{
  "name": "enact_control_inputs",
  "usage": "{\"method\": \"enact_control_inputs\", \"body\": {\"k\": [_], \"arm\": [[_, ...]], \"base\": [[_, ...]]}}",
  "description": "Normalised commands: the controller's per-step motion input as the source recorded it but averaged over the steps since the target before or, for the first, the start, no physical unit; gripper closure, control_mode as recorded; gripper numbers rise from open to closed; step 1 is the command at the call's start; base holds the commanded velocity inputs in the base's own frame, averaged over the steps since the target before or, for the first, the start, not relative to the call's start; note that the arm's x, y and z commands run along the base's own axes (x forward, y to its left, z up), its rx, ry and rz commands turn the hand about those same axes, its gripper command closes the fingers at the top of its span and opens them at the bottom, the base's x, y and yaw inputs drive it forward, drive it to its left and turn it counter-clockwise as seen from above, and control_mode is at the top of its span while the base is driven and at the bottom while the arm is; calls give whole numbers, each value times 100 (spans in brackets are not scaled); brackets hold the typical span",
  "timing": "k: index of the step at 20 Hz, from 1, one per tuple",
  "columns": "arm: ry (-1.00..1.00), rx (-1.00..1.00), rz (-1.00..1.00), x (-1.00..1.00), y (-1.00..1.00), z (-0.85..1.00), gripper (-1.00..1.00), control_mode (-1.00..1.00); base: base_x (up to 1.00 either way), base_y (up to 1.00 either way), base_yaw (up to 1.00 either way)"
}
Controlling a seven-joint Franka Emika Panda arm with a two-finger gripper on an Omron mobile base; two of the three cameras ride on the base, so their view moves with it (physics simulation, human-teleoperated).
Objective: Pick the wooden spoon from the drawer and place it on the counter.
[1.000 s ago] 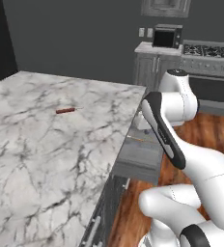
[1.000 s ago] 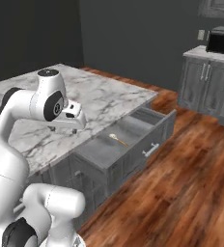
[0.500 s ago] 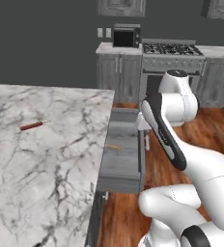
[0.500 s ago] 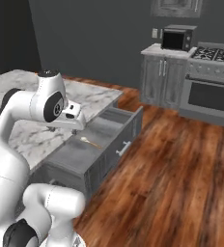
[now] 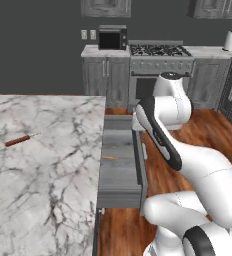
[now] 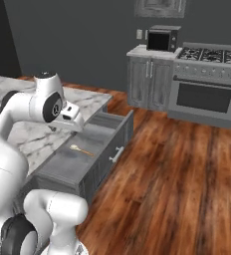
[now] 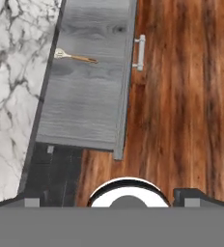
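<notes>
The drawer [image 5: 119,176] stands pulled out from under the marble counter [image 5: 43,175]. Inside it lies the wooden spoon [image 5: 109,157], small and pale, near the counter side. From the right, the spoon [image 6: 81,149] rests on the drawer [image 6: 62,164] floor, with my gripper [image 6: 70,122] hanging above the drawer's near end. In the hand view the spoon [image 7: 75,57] is far ahead in the drawer [image 7: 85,106], bowl toward the counter [image 7: 7,72]. My gripper [image 7: 108,198] is open, holding nothing, high above the drawer's near end.
A reddish-brown rod [image 5: 18,141] lies on the counter's left part. The drawer front carries a silver bar handle [image 7: 140,52]. Wooden floor [image 6: 177,169] spreads beside the drawer. A stove [image 6: 207,84], microwave [image 5: 112,37] and grey cabinets line the back wall.
The whole picture has shifted in both base views, so the base has moved. The drawer now sits squarely ahead and the stove wall faces the cameras. The arm has shifted slightly to the left.
</notes>
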Motion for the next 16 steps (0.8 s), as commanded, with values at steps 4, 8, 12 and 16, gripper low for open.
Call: {"method": "enact_control_inputs", "body": {"k": [4, 8, 12, 16], "arm": [[7, 0, -20, 82, 47, -5, -100, -100], [15, 0, -14, 100, 11, -23, -100, -100], [20, -3, -12, 96, 0, -51, -100, -100], [19, -7, -13, 76, 0, -88, -100, -100]], "base": [[0, 0, 0], [0, 0, 0], [0, 0, 0], [0, 0, 0]]}}
